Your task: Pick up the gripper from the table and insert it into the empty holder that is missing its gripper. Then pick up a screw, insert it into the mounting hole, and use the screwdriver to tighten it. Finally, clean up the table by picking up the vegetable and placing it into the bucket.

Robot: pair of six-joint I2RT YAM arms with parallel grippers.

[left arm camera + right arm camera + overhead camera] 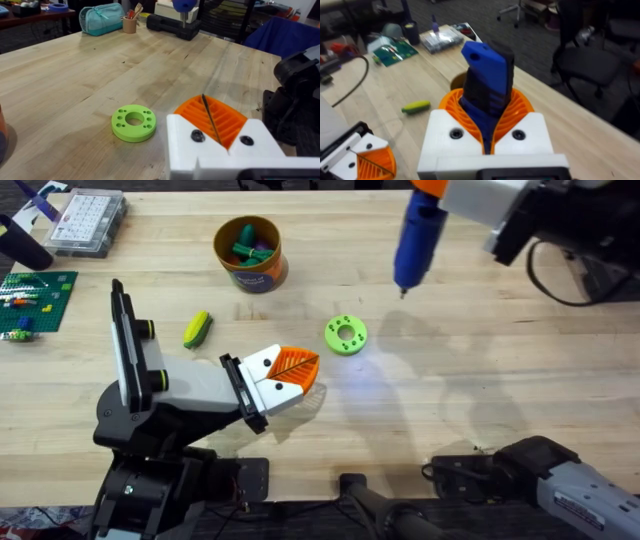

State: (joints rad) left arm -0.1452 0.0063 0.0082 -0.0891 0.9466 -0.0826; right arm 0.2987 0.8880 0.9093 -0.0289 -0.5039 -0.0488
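In the overhead view, the right claw is clamped on the upper end of the screwdriver, which hangs below it with its thin bit pointing down at the table, clear of the wood. From this we judge that the tightening step is in hand. The orange finger looks already seated in the holder, well away from the right claw and down across the table. The next move calls for carrying the bit over to that white block and lining it up square with the mounting hole. A green ring lies between the bit and the holder. The vegetable lies beyond the holder, and the bucket farther off, so cleanup is not yet done.

In the left wrist view, the left claw has its orange ribbed pads pressed together with just a dark seam between them, gripping nothing. Two dark dots sit in its white block; we cannot tell whether a screw is in either. The ring rests just ahead of it, and the screwdriver's bit hangs far beyond.

In the right wrist view, the right claw's orange pads squeeze the blue body from both sides. The vegetable lies beyond it, and the other orange finger sits off to one side.
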